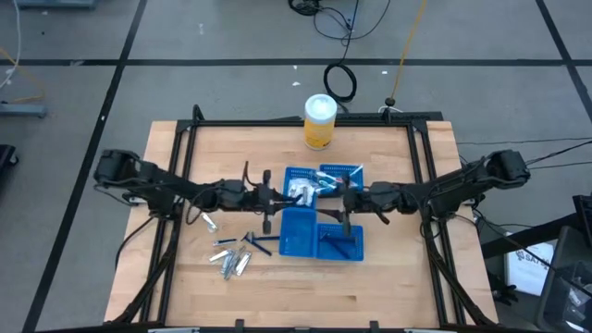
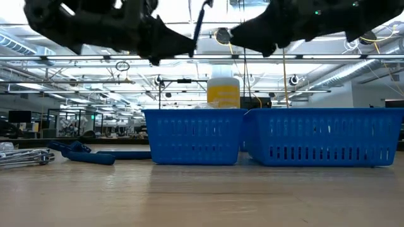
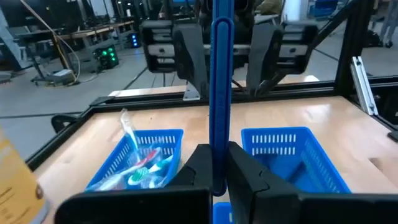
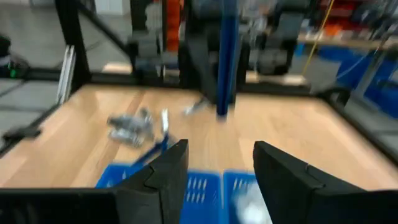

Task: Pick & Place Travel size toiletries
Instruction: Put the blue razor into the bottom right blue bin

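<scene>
The left gripper [image 3: 214, 180] has its dark fingers clamped on a thin, smooth blue stick [image 3: 221, 93], held upright above the pale wooden worktop [image 1: 388, 277], right over the blue mesh baskets [image 1: 319, 231]. The right gripper [image 4: 214, 174] hangs over those baskets, fingers apart and holding nothing. From above, silvery nail clippers and a dark blue razor [image 1: 254, 240] lie loose to the left. The left wrist view shows packaged toothbrushes [image 3: 140, 171] inside one basket. A yellow canister [image 1: 319, 122] with a white lid stands behind. At table height, a wide workshop hall with ceiling lights shows beyond.
</scene>
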Tool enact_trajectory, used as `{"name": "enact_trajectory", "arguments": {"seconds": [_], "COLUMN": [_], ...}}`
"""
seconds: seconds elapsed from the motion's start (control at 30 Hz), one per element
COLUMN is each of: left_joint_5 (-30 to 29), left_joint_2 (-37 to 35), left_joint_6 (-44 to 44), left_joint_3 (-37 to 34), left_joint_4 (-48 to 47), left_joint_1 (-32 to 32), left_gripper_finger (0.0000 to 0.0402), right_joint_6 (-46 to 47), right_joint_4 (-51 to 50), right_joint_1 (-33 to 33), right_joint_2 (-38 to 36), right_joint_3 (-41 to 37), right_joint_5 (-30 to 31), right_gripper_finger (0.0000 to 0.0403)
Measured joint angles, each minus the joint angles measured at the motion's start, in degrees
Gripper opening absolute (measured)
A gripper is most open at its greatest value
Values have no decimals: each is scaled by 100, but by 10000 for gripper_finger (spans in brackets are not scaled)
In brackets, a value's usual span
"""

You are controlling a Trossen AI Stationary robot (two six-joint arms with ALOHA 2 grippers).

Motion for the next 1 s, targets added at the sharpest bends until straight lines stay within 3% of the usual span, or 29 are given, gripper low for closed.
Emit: {"name": "enact_trajectory", "arguments": {"seconds": [0.3, 0.5, 1.0], "left_joint_5": [653, 663, 642], "left_joint_2": [1068, 1595, 1619], "left_joint_6": [-66, 149, 321], "left_joint_3": [723, 1214, 1292], "left_joint_4": [280, 235, 29], "left_joint_1": [228, 228, 351], "left_gripper_finger": [7, 13, 9], "right_joint_6": [-102, -209, -215], "right_joint_4": [895, 910, 615], "right_joint_1": [-128, -113, -111], "right_joint_2": [481, 492, 314], "right_joint_3": [0, 0, 0], "right_joint_5": [-2, -17, -20], "right_gripper_finger": [169, 169, 169]}}
